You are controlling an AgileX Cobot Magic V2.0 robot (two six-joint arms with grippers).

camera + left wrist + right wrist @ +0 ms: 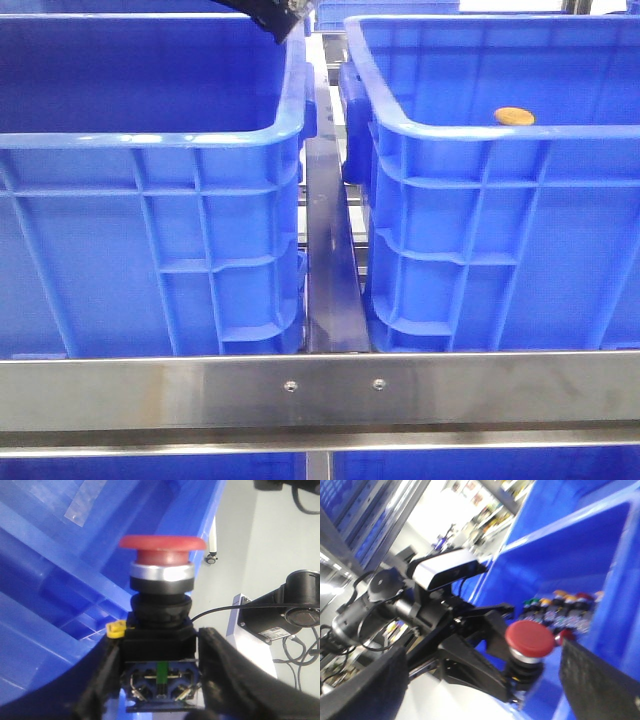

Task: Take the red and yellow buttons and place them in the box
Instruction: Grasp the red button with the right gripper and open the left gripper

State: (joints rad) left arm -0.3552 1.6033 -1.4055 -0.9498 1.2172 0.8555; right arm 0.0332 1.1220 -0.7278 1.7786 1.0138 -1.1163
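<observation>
A brushed stainless-steel rail [320,390] runs across the foreground of the front view, and behind it two large bright-blue ribbed plastic crates stand side by side with a narrow metal bar between them. On the near rim of the right-hand blue crate [500,135] a small yellow-orange round cap [514,116] shows. Above the far rim of the left-hand blue crate [150,135], the left gripper [159,672] is only a dark tip at the top edge of the front view; its wrist camera shows its black fingers [220,665] pinching the black body of a red mushroom-head push button [162,547], held upright over the crate's blue wall. The right gripper [480,680] is spread wide, holding nothing, its blurred fingers framing the held red button, with a row of coloured buttons [560,605] beyond inside a blue crate.
</observation>
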